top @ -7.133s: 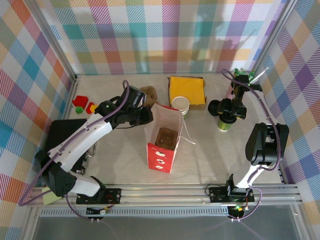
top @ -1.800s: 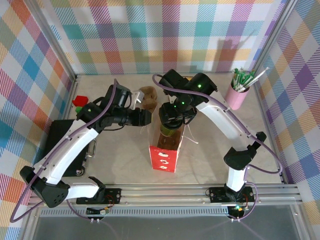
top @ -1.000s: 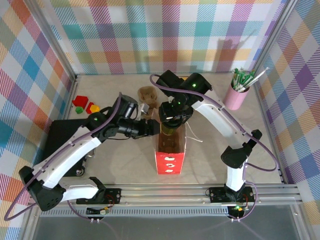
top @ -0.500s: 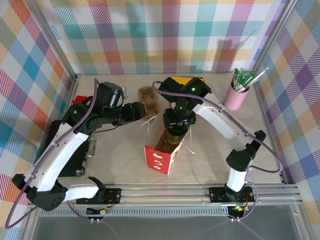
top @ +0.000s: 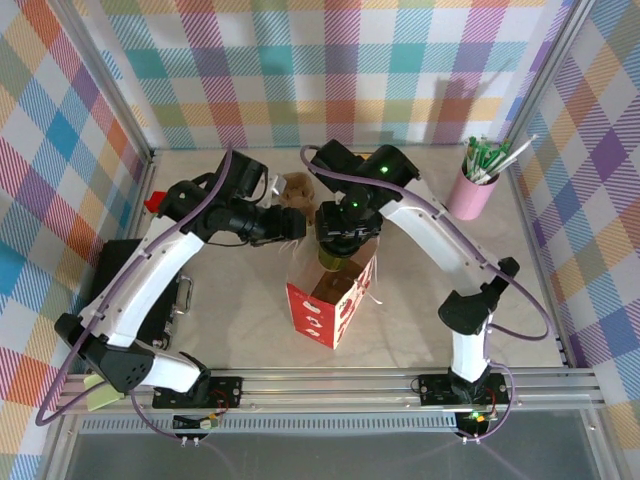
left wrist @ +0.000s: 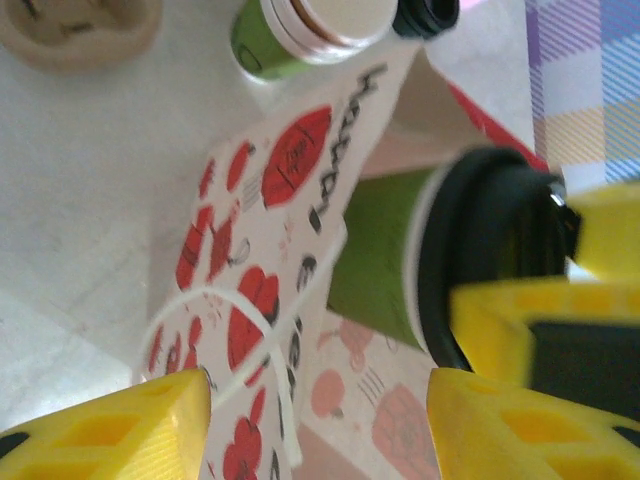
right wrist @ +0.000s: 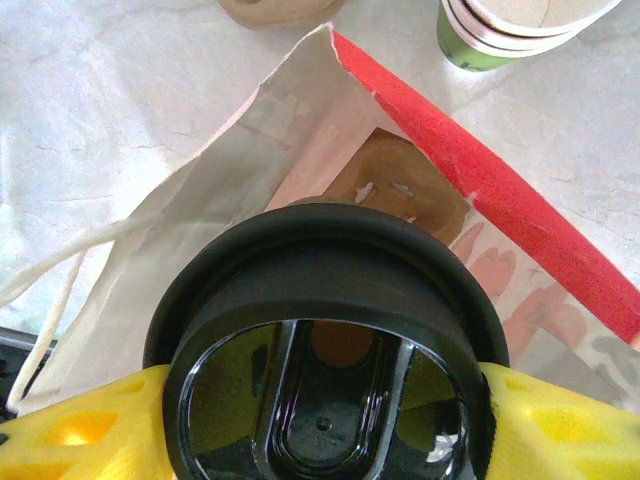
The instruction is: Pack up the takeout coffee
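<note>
The takeout coffee (top: pixel 338 262) is a green paper cup with a black lid (right wrist: pixel 330 340) on it. My right gripper (top: pixel 345 235) is shut on it at the lid, a yellow finger (right wrist: pixel 80 430) on each side, and holds it in the mouth of the red-and-white paper bag (top: pixel 325 310). A brown cardboard insert (right wrist: pixel 400 190) lies at the bag's bottom. My left gripper (top: pixel 290 225) is at the bag's left rim, open. In the left wrist view the bag's printed wall (left wrist: pixel 260 260) and white handle loop lie between its fingers (left wrist: pixel 130 430), with the coffee (left wrist: pixel 385 260) beyond.
A nested stack of green cups (left wrist: pixel 310 25) stands just behind the bag. A brown cup carrier (top: pixel 295 185) lies behind my left gripper. A pink pot of straws (top: pixel 475 190) is at the back right. Small red and green blocks (top: pixel 158 203) and a black tray (top: pixel 120 270) lie at the left.
My left gripper has swung right, back to the bag's rim, and narrowed a little. The right gripper has shifted slightly back and left with the coffee, and the bag now leans.
</note>
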